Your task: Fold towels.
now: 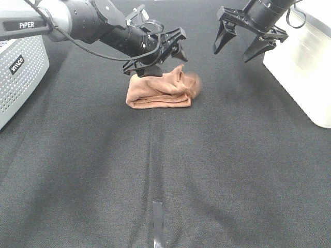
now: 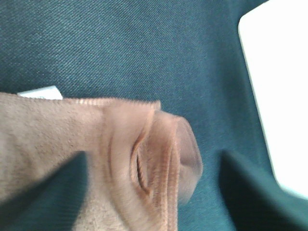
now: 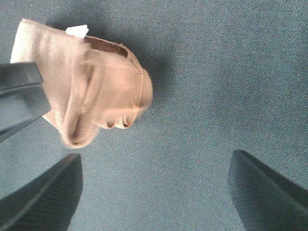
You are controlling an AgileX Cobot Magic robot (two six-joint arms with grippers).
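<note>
The brown towel (image 1: pixel 160 92) lies folded into a small thick bundle on the dark cloth table, and its right end is bunched up and blurred. My left gripper (image 1: pixel 165 61) is open just above the towel's back edge, with nothing in it. In the left wrist view the towel (image 2: pixel 120 159) lies between the dark fingers (image 2: pixel 53 192), and its white tag (image 2: pixel 41 92) shows. My right gripper (image 1: pixel 248 44) is open and empty, raised to the right of the towel. The right wrist view shows the towel (image 3: pixel 91 91) off to one side of the gripper (image 3: pixel 156 192).
A grey perforated basket (image 1: pixel 20 77) stands at the left edge. A white bin (image 1: pixel 305 62) stands at the right, and also shows in the left wrist view (image 2: pixel 284 96). A strip of tape (image 1: pixel 158 222) lies on the table near the front.
</note>
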